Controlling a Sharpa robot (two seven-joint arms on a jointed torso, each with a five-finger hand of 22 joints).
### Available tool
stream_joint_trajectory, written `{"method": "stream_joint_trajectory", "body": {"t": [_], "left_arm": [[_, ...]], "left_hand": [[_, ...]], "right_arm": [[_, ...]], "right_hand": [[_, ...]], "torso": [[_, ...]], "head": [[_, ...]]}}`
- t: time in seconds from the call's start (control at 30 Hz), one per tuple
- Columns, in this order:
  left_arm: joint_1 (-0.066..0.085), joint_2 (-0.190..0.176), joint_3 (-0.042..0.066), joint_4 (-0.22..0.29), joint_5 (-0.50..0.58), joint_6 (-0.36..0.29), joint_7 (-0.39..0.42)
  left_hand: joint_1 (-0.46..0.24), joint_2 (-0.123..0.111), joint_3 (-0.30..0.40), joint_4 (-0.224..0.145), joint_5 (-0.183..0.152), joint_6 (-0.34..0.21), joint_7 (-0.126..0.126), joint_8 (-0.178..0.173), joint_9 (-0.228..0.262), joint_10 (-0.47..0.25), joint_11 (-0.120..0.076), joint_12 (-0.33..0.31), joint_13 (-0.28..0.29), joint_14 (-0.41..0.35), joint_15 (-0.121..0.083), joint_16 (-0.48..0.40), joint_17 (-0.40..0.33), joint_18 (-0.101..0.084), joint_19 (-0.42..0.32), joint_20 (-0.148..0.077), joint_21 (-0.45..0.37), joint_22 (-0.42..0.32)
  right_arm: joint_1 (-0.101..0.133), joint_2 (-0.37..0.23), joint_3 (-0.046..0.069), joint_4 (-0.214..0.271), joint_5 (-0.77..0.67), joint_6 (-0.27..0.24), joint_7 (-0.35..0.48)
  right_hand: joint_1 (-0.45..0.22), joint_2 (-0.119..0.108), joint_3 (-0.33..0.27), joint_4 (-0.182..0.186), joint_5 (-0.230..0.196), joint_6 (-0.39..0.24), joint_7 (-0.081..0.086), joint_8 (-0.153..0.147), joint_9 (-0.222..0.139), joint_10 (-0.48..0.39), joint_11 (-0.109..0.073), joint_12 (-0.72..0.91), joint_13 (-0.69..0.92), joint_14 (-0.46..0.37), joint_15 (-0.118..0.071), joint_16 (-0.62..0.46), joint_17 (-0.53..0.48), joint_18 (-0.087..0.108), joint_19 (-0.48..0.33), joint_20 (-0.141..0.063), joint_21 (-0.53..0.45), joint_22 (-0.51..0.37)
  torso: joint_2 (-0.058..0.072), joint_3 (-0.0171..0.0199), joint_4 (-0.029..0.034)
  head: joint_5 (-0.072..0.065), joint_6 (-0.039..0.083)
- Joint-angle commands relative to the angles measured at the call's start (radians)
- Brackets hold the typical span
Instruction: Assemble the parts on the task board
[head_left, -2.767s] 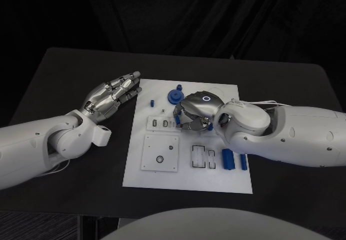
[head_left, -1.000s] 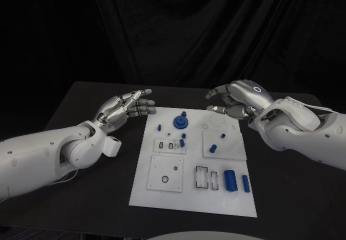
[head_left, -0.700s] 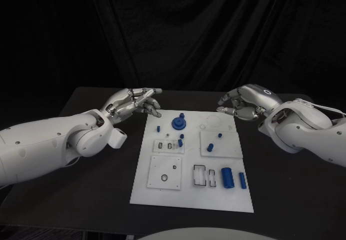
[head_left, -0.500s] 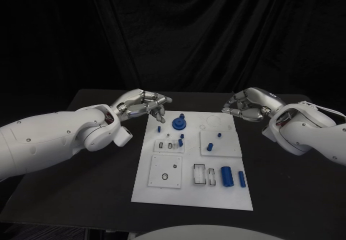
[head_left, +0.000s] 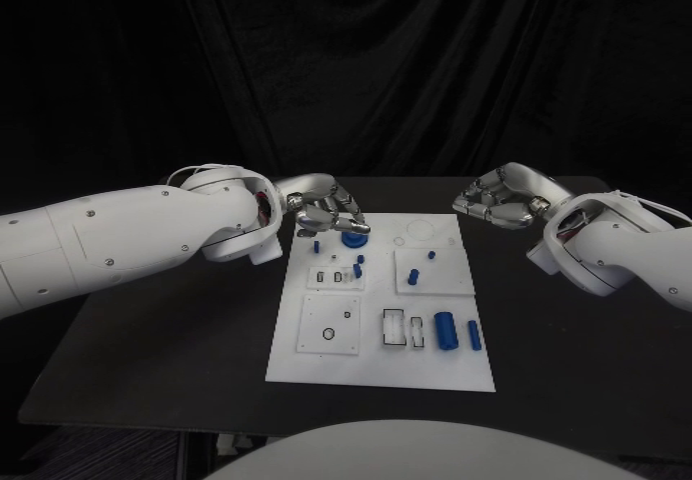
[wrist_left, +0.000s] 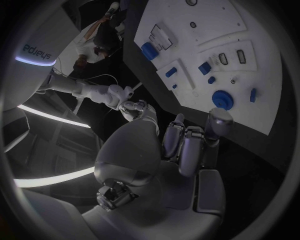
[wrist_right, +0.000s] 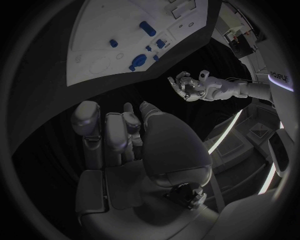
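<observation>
The white task board (head_left: 378, 352) lies mid-table. A round blue part with a peg (head_left: 351, 239) stands near its far left corner, with small blue pegs (head_left: 414, 275) around the middle. Two blue cylinders (head_left: 444, 330) lie near its right edge. My left hand (head_left: 325, 212) hovers at the board's far left corner, just beyond the round part, fingers curled in with nothing in them. My right hand (head_left: 500, 198) hangs off the far right corner, curled into a fist and holding nothing. The left wrist view shows the left hand (wrist_left: 187, 145) above the board (wrist_left: 206, 45); the right wrist view shows the right hand (wrist_right: 119, 135).
Square white inset plates with slots and a ring hole (head_left: 330, 334) sit on the near half of the board. Black table (head_left: 159, 330) surrounds the board on both sides. A black curtain hangs behind the table.
The right hand has lifted off the board's middle and drawn back past its far right corner, still curled. The left hand swung in to the far left corner, fingers curling.
</observation>
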Motion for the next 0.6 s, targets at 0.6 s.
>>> {"method": "stream_joint_trajectory", "body": {"t": [0.6], "left_arm": [[0.006,0.202,0.001,-0.128,-0.125,0.255,-0.481]], "left_hand": [[-0.196,0.053,-0.017,0.017,0.016,0.23,-0.055,0.171,0.223,0.245,-0.057,0.109,0.26,0.106,-0.058,0.014,0.263,-0.078,0.381,-0.024,0.262,0.474]], "right_arm": [[-0.013,0.011,0.001,-0.015,-0.035,0.068,-0.025]], "right_hand": [[0.005,-0.015,0.005,0.003,0.05,0.015,0.001,-0.003,-0.008,0.005,0.003,-0.001,-0.008,0.002,0.004,-0.001,-0.002,0.008,0.005,0.003,-0.008,0.0]], "torso": [[-0.022,0.0161,-0.0196]], "head": [[0.016,-0.012]]}}
